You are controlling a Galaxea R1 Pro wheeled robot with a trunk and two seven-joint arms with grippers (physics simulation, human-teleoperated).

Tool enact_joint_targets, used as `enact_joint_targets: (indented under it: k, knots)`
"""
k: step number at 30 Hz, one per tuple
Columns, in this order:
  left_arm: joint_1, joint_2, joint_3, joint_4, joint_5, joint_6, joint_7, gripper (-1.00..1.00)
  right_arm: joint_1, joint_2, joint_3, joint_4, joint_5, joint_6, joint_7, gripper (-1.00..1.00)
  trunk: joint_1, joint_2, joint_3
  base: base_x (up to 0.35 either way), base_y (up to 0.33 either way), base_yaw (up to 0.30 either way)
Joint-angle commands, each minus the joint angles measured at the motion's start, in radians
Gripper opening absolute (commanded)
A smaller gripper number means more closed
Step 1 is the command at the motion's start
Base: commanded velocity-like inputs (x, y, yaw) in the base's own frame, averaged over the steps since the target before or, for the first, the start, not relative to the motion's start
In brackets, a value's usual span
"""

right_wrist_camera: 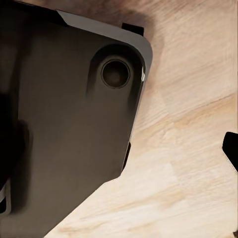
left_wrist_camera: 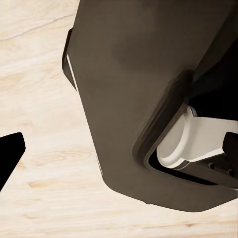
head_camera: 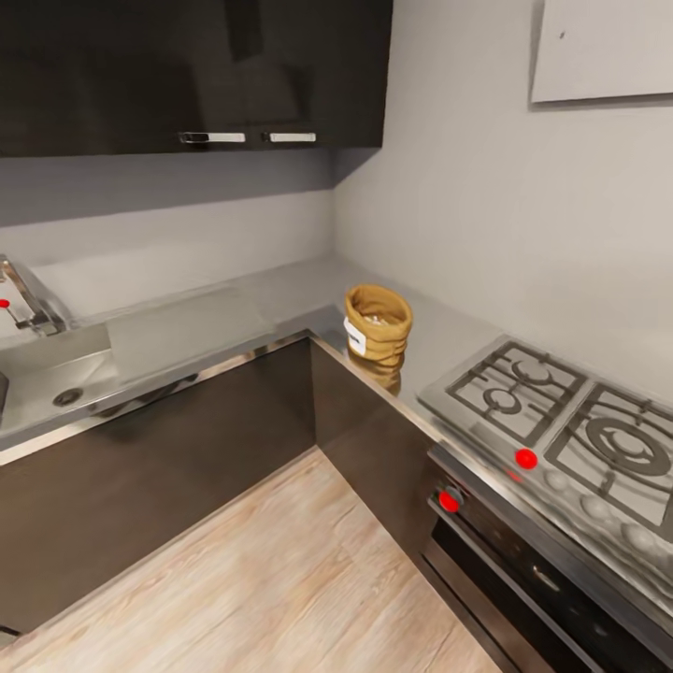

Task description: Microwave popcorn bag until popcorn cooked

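Observation:
The popcorn bag (head_camera: 377, 329), a tan sack with a rolled rim and a white label, stands upright on the grey countertop (head_camera: 280, 297) at the inner corner of the L. The microwave is out of view. In the left wrist view my left gripper (left_wrist_camera: 119, 148) hangs over the robot's dark base (left_wrist_camera: 124, 99) and the wooden floor, its dark fingertips (left_wrist_camera: 10, 158) at the picture's two edges, open and empty. In the right wrist view one fingertip (right_wrist_camera: 231, 148) of my right gripper shows at the edge, over floor, with nothing in it.
A gas hob (head_camera: 561, 411) with red knobs lies right of the bag, above the built-in oven (head_camera: 542, 579). A sink (head_camera: 56, 374) with a tap (head_camera: 23, 299) is at the far left. Dark wall cabinets (head_camera: 187, 75) hang above. Wooden floor (head_camera: 280, 579) fills the corner between the cabinet fronts.

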Motion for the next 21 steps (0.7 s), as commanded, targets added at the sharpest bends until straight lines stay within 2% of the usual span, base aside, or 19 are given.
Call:
enact_joint_targets:
  k: [1, 14, 21]
  knots:
    - [0.0, 0.0, 0.006, 0.0, 0.002, -0.001, 0.0, 1.0, -0.001, -0.001, -0.008, 0.003, 0.007, -0.006, 0.002, 1.0, 0.001, -0.001, -0.001, 0.3, 0.018, 0.0]
    - [0.0, 0.0, 0.006, 0.0, 0.003, -0.001, 0.0, 1.0, -0.001, -0.002, -0.008, 0.003, 0.007, -0.005, 0.002, 1.0, 0.001, -0.001, -0.001, 0.246, 0.001, 0.0]
    - [0.0, 0.0, 0.007, 0.0, 0.004, -0.001, 0.005, 1.0, -0.001, 0.004, -0.009, -0.023, 0.012, -0.009, 0.012, 1.0, 0.001, -0.001, -0.001, 0.035, 0.0, 0.0]
